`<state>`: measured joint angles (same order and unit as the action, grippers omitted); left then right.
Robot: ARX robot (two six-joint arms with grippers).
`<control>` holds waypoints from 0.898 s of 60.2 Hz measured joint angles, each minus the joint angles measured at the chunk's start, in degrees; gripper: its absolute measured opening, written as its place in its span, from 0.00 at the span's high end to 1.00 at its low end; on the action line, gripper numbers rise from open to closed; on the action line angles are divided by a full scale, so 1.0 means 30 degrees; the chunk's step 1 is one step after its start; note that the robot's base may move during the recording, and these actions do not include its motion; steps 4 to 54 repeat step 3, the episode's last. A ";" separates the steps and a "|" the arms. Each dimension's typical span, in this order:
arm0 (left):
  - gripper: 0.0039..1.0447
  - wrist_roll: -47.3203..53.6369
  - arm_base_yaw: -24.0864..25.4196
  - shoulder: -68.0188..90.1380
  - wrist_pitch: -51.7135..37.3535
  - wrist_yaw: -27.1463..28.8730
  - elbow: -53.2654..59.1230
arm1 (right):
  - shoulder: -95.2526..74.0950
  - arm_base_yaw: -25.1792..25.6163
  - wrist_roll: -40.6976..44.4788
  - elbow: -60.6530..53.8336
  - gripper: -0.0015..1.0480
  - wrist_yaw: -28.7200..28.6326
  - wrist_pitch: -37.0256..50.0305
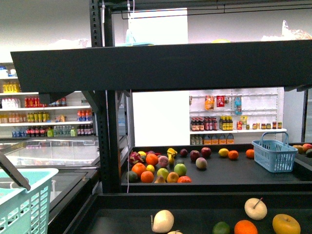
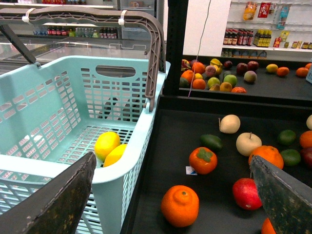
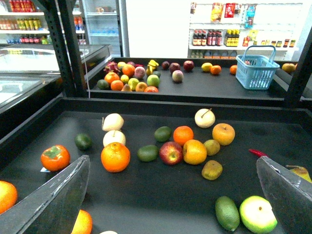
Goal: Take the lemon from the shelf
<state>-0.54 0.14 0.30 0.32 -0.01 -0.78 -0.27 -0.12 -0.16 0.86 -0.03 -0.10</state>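
Both arms' fingers spread empty; lemons lie in teal basket beside shelf.

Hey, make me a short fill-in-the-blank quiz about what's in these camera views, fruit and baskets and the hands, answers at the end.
1. In the left wrist view, the two yellow fruits lie inside the light ____ basket.
2. On the far tray, the small basket is coloured ____.
3. The left hand has its fingers spread ____, with nothing between them.
4. The persimmon by the white label has a ____ leafy cap.

Answers: teal; blue; open; green
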 joint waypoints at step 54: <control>0.07 0.0000 0.0000 0.0000 0.0000 0.0000 0.0000 | 0.0000 0.0000 0.0000 0.0000 0.02 0.0000 0.0000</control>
